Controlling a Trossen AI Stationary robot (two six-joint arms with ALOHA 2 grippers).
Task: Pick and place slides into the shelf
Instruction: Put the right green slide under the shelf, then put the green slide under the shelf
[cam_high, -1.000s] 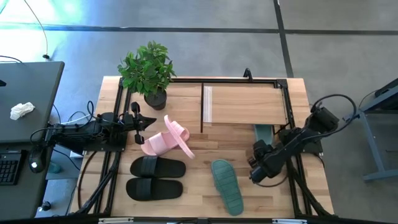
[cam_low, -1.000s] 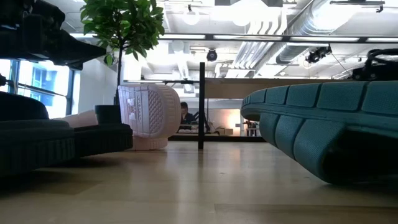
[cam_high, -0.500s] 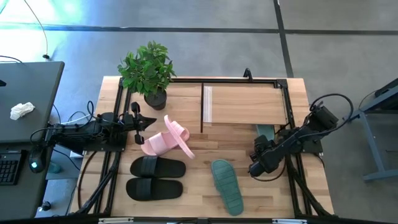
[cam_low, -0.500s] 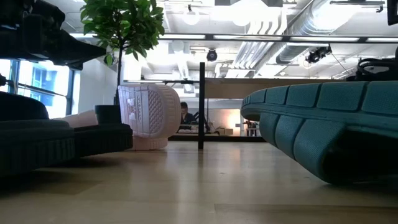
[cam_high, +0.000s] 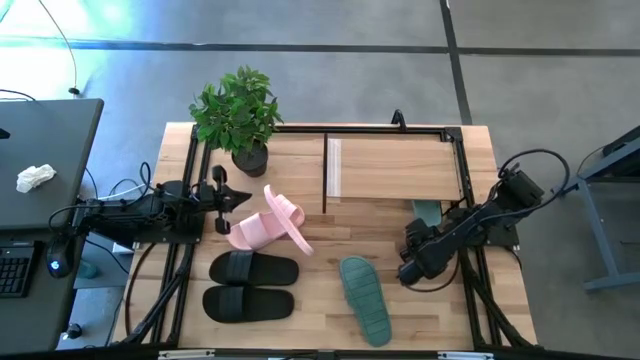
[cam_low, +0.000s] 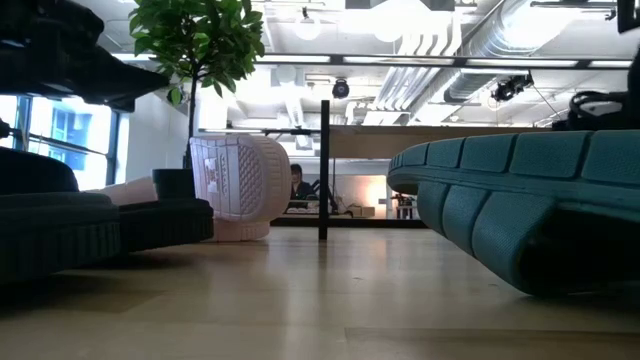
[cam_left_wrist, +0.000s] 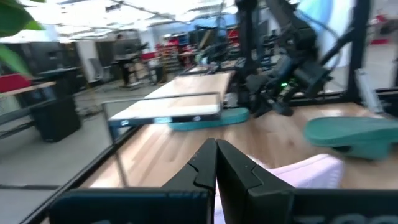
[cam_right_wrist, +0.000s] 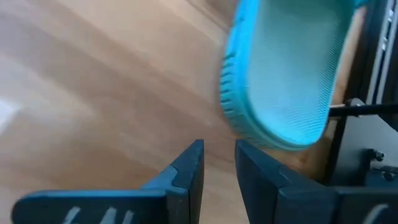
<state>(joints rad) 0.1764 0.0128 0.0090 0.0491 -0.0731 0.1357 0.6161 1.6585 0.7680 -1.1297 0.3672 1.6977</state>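
In the high view the shelf (cam_high: 395, 165) stands at the table's far right. One dark green slide (cam_high: 425, 211) pokes out from under its near edge. The second green slide (cam_high: 365, 298) lies upside down near the front, and fills the right of the low view (cam_low: 520, 200). Two pale pink slides (cam_high: 265, 225) lean on each other mid-table. The black pair (cam_high: 250, 285) lies flat near the front left. My right gripper (cam_high: 412, 266) hovers between the green slides, narrowly open (cam_right_wrist: 217, 168), with a green slide's rounded end (cam_right_wrist: 286, 68) just ahead of it. My left gripper (cam_high: 222, 198) is shut (cam_left_wrist: 216, 155) beside the pink slides (cam_left_wrist: 305, 174).
A potted plant (cam_high: 240, 120) stands at the far left corner, behind my left gripper. The shelf's thin black leg (cam_low: 323, 170) and frame (cam_high: 463, 170) border the shelf. Bare wood (cam_high: 320, 300) lies between the black pair and the front green slide.
My right gripper has edged slightly toward the table's far edge. The slides and my left arm have kept still.
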